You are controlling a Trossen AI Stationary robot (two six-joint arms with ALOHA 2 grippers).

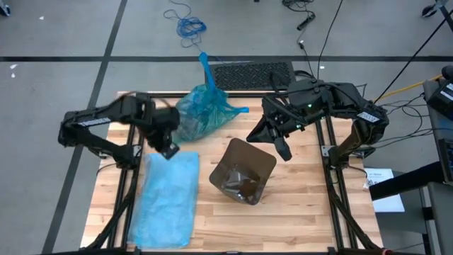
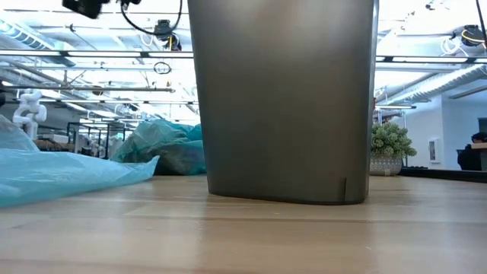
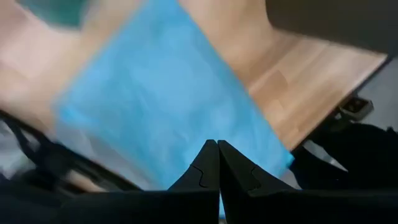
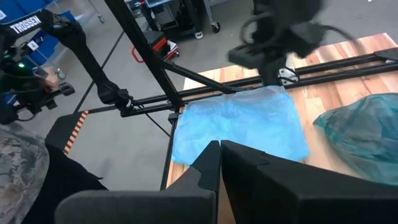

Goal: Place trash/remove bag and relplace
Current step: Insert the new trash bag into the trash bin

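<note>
A grey bin (image 1: 244,170) stands upright mid-table (image 2: 281,99), with no liner that I can see. A flat, empty blue bag (image 1: 170,198) lies on the table left of it (image 3: 168,93) (image 4: 242,127). A full teal bag (image 1: 202,113) with a twisted neck sits at the far edge (image 2: 163,148). Loose trash does not show. My left gripper (image 1: 168,145) is shut (image 3: 217,146) and hangs high over the flat bag's far end (image 2: 84,7). My right gripper (image 1: 283,145) is shut (image 4: 219,146) and hovers beside the bin's far right corner.
A black mat (image 1: 251,73) lies on the floor beyond the table's far edge, with blue cord (image 1: 190,27) farther off. The arms' black frame rails (image 1: 333,177) run along both table sides. Bare wood (image 1: 297,219) lies near and right of the bin.
</note>
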